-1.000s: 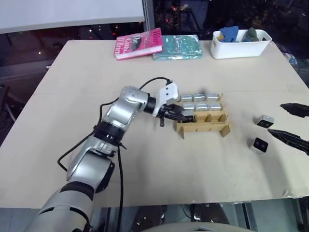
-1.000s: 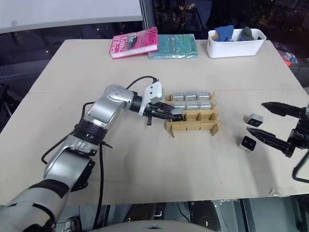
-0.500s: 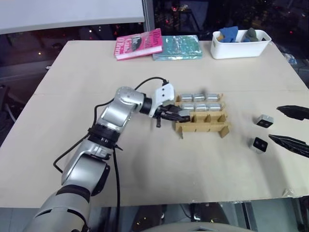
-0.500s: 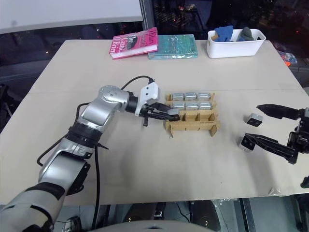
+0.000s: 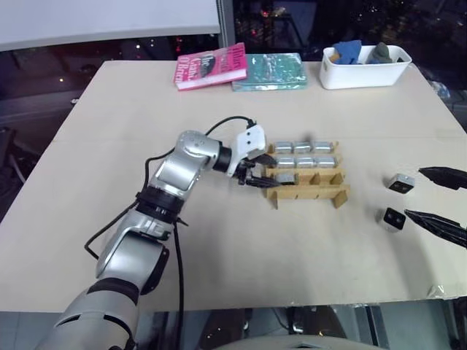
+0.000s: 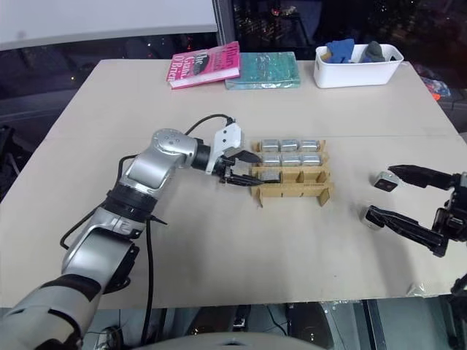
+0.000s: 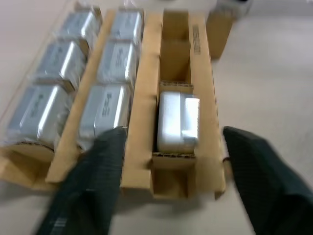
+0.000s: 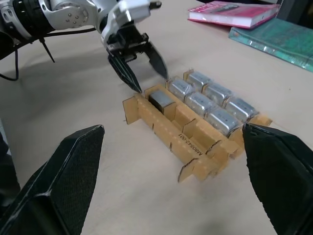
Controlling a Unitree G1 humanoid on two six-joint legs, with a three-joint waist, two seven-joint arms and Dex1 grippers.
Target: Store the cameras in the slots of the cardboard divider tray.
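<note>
We see a beige tabletop [image 5: 109, 146]. Along its far edge lie a pink book [image 5: 210, 65], a teal book [image 5: 268, 71] just beside it, and a white bin [image 5: 365, 71]. Mid-table sits the cardboard divider tray [image 5: 305, 191]. Well to its right, two loose cameras [image 5: 400, 183] [image 5: 392, 218] rest near each other.

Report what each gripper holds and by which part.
Nothing. The left gripper stands open around the camera already in its slot; the right gripper is open and empty.
</note>
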